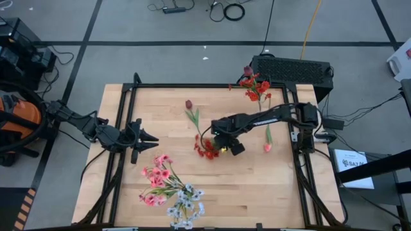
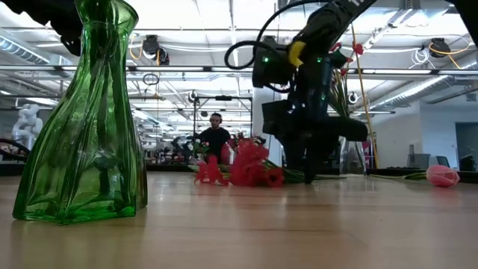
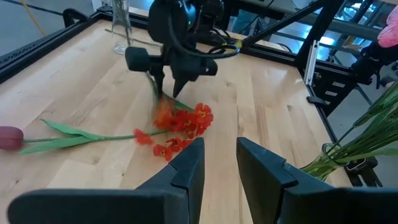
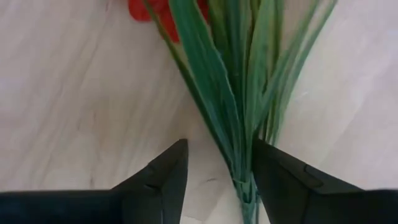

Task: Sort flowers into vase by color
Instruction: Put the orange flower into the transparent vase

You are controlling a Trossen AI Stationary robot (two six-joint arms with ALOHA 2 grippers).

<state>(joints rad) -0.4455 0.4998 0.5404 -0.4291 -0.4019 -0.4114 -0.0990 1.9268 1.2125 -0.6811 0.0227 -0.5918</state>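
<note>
A red flower cluster point(image 1: 207, 149) lies on the table's middle, its green stem point(image 4: 239, 143) running under my right gripper point(image 1: 223, 146). That gripper points down, open, with one finger on each side of the stem point(image 4: 217, 180); it also shows in the low view point(image 2: 310, 142). My left gripper point(image 1: 146, 139) hovers open and empty at the table's left point(image 3: 219, 165). A maroon tulip point(image 1: 189, 104) and a pink tulip point(image 1: 266, 147) lie flat on the table. Red flowers point(image 1: 255, 86) stand in a clear vase at the far edge. Pink point(image 1: 157, 176) and whitish point(image 1: 186, 205) flowers stand at the near edge.
A green glass vase point(image 2: 78, 112) stands close to the low camera at the near edge. The black frame rails point(image 1: 122, 115) run along the table's left, right and far sides. A person point(image 2: 215, 138) sits far behind the table. Bare wood lies at the near right point(image 1: 257, 192).
</note>
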